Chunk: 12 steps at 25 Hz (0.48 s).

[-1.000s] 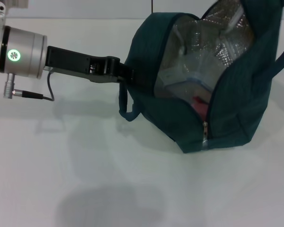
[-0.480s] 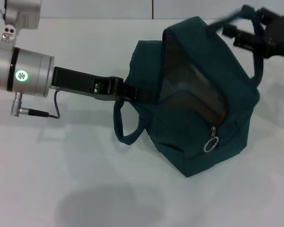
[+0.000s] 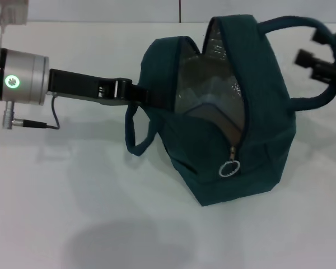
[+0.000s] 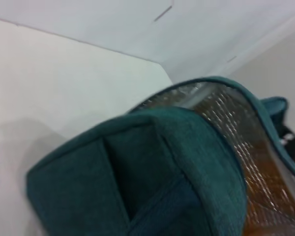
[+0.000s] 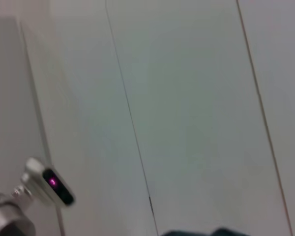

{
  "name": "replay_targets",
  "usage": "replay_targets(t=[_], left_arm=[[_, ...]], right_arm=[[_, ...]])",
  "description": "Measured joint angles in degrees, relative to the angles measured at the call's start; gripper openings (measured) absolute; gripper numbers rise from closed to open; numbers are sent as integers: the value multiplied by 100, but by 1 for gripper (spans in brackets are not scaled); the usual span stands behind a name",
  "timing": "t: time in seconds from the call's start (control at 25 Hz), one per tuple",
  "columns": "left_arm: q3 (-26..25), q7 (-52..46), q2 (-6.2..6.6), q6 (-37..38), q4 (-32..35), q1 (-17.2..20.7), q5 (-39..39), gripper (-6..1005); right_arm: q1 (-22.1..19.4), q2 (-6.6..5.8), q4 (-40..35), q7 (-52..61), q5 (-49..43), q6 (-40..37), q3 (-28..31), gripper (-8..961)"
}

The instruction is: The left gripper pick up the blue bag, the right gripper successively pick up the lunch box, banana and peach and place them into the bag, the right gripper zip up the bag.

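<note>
Left end effector (image 3: 148,98) clamps blue bag (image 3: 213,140) rim, arm level | right end effector (image 3: 325,70): grip unclear

One blue bag (image 3: 213,140) on the white table (image 3: 73,213), standing nearer the far right corner than the near edge. Loop handles on it: two, one (image 3: 135,134) hanging at its left side, one (image 3: 308,61) arched off its right. One zipper ring pull (image 3: 229,168) on the near face. Grippers in sight: two, a left gripper (image 3: 143,96) at the bag's left wall and a right gripper (image 3: 325,61) by the table's right edge.
</note>
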Motion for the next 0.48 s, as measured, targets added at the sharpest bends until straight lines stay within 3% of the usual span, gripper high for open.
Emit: replay_targets(t=[0.24,0.48], left_arm=[[14,54,29,-190,-11,-118,17,48],[46,68,36,-213,-34,-274,113,48]], right_arm=[[-254,26,32,-110,3,-1009,829,762],[-409,15,134,-173,-18,-1360,1491,756]])
